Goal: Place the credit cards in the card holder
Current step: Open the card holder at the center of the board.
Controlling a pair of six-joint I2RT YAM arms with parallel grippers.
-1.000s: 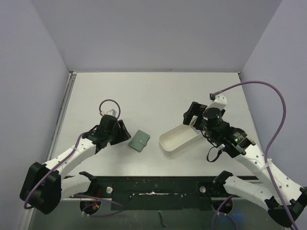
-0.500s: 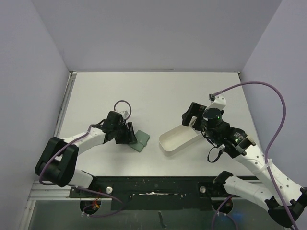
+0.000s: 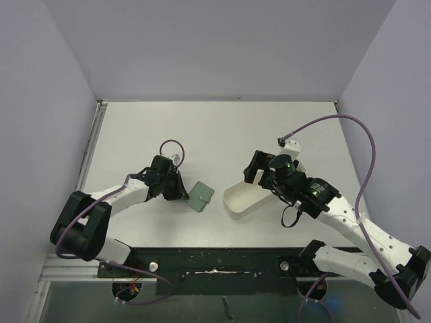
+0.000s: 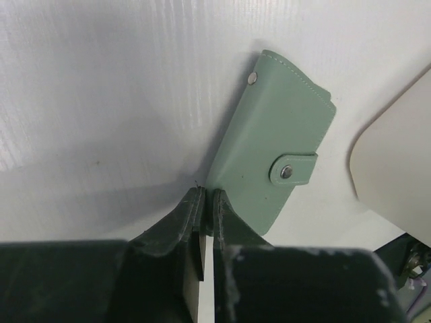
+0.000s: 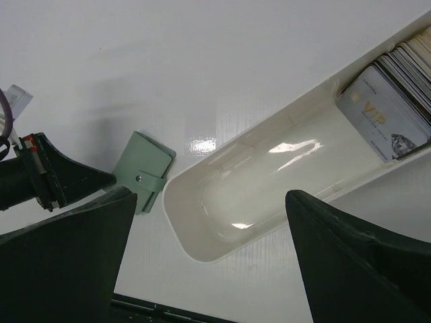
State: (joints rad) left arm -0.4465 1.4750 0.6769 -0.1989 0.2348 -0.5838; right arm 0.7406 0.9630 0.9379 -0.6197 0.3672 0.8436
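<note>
Judging against the earlier views, the right arm was found shifted leftward over the table. Its wide-spread right gripper was now held above the end of the white tray nearer the card holder. The left arm was little changed in reach, but the left gripper, parted half a second before, was now clenched, with the card holder's edge between its fingers. The card holder was seen nudged slightly rightward and turned a little.

The card holder was laid flat on the table, folded, its snap tab fastened, between the left gripper and the tray and apart from the tray. The closed fingertips were pressed together right at its left long edge, near the corner closest to the wrist camera; the card holder was gripped by its edge.

The credit cards were stacked in the far end of the tray, a pale card uppermost, well apart from the card holder. The right fingers were held above the tray, and nothing was grasped by them.

The left arm was stretched low, angled rightward; the right arm was bent across from the right.
</note>
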